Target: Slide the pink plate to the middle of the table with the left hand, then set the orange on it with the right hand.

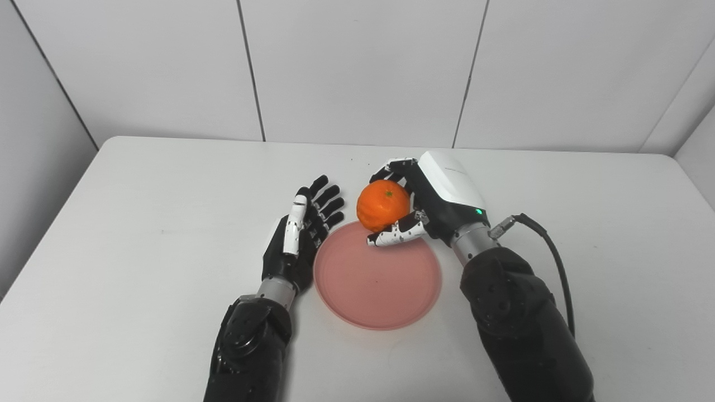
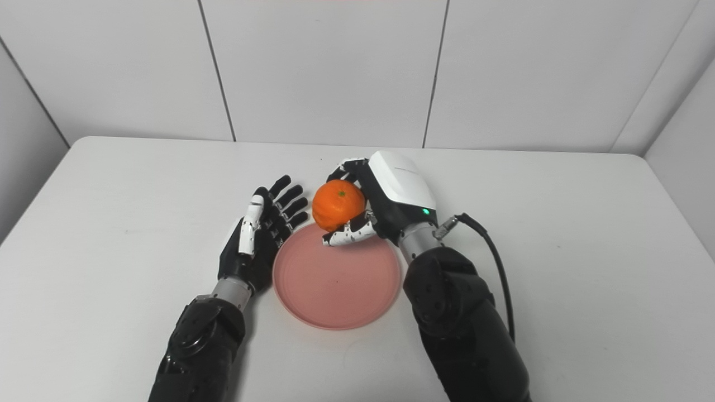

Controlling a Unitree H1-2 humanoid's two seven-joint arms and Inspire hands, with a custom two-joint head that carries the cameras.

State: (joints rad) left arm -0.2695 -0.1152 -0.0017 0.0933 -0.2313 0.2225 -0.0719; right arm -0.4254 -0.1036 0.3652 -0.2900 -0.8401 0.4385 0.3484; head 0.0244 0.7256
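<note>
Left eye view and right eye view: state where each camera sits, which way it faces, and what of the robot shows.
Left eye view: on the head, looking down and forward at the table; both forearms show, left hand open beside the pink plate.
Right eye view: on the head, a little to the right, same aim; right hand with fingers around the orange.
Shared: the plate, orange, both hands, white wall behind.

You're looking at a lab-style test setup: plain white counter (image 1: 139, 223), bare white wall panels (image 1: 357, 67) boxing it in on three sides, exposed cable (image 1: 553, 262) on the robot arm.
</note>
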